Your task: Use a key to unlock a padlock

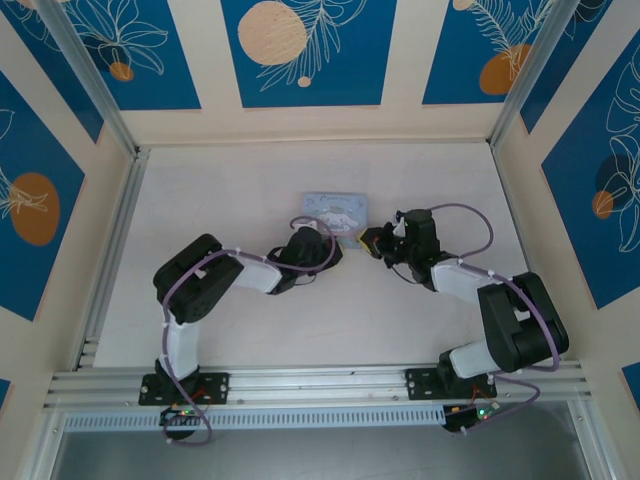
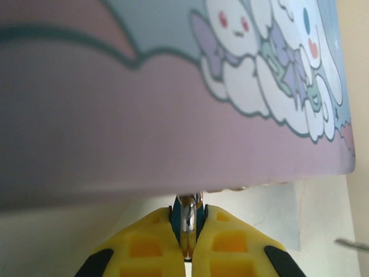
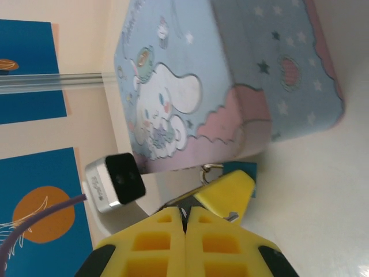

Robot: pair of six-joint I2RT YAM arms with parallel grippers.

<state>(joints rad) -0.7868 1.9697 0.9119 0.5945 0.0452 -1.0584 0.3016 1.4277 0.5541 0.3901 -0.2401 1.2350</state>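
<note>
In the left wrist view my left gripper (image 2: pixel 187 214) is shut on the padlock (image 2: pixel 188 226). Its shiny shackle and bluish body are pinched between the yellow fingers (image 2: pixel 228 242), just under the tin box (image 2: pixel 173 115). The right wrist view shows the padlock (image 3: pixel 243 171) poking out beside a yellow left finger (image 3: pixel 228 193) at the tin's lower edge. My right gripper (image 3: pixel 185 212) is shut close beside it. A thin metal sliver, the key (image 3: pixel 183 214), shows between its tips, and the rest is hidden. From above, the left gripper (image 1: pixel 338 244) and right gripper (image 1: pixel 372 243) meet in front of the tin.
The pastel cartoon-printed tin box (image 1: pixel 335 211) sits mid-table, right behind both grippers. The left wrist camera housing (image 3: pixel 115 182) is close to the right fingers. Aluminium rails (image 1: pixel 110 250) border the white table at the left and near edges.
</note>
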